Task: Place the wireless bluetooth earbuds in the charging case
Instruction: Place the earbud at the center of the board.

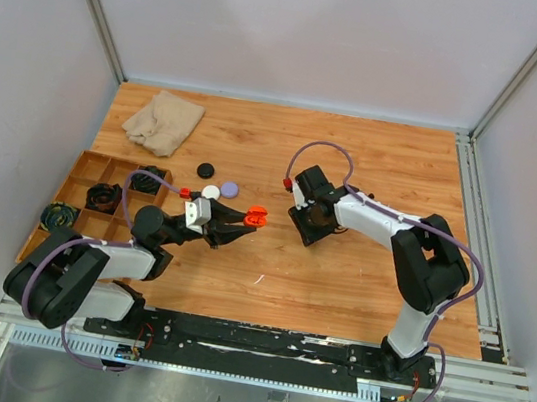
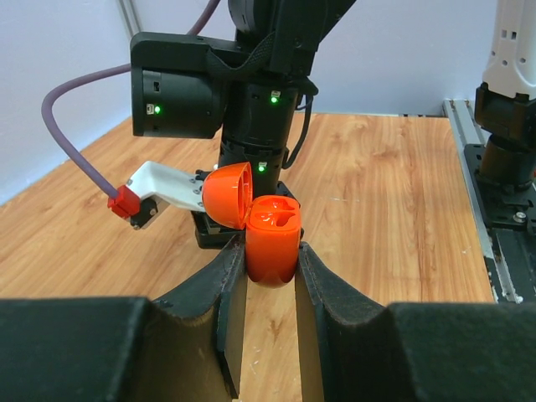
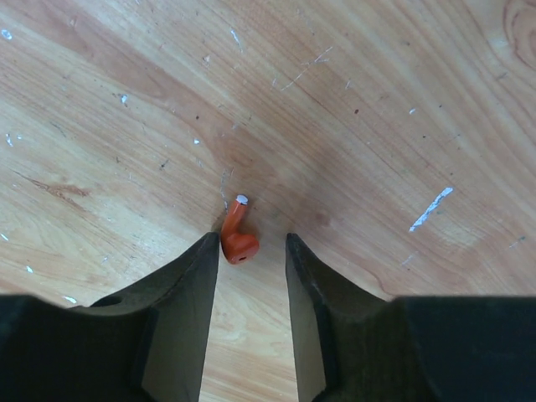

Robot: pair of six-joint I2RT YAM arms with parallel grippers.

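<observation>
Left fingers [image 2: 226,285] grip an open orange plastic charging case [image 2: 272,239]; right fingers [image 3: 188,276], parted, flank a tiny orange stemmed earbud [image 3: 237,239].

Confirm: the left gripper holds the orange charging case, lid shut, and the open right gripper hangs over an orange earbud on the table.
Wrong on the lid: the left wrist view shows it flipped open. Otherwise right: the left gripper holds the orange charging case, and the open right gripper hangs over the orange earbud on the table.
</observation>
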